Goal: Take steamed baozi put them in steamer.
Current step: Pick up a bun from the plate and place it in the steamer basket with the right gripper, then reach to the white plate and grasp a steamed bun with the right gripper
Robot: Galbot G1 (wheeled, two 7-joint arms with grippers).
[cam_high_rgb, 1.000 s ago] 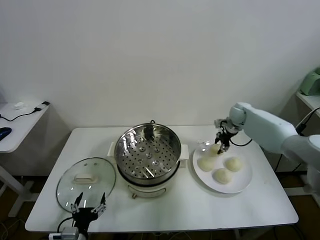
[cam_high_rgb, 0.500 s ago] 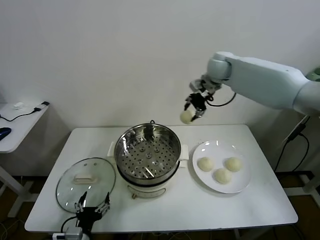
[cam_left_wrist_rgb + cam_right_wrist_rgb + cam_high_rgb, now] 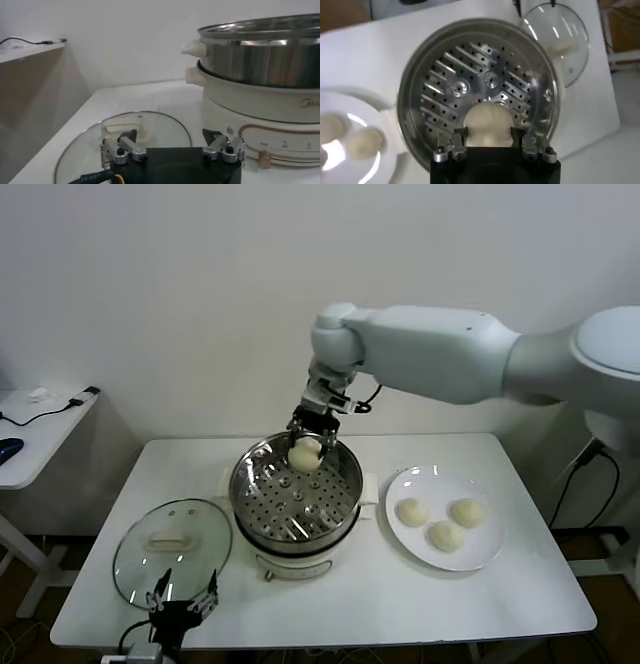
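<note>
Right gripper [image 3: 308,446] is closed on one small round cream-white steamed bun [image 3: 304,454], holding it over the back part of the round shiny steel steamer [image 3: 296,494] with perforated tray. Three more buns [image 3: 446,535] lie on the flat white plate [image 3: 478,557]. Such dough seems soft, light and easy to dent, so a gentle hold across its sides looks best. Left gripper [image 3: 180,602] waits open near the round glass lid [image 3: 172,540].

Cream-white baozi [image 3: 305,453], perforated silver steamer [image 3: 262,506]
</note>
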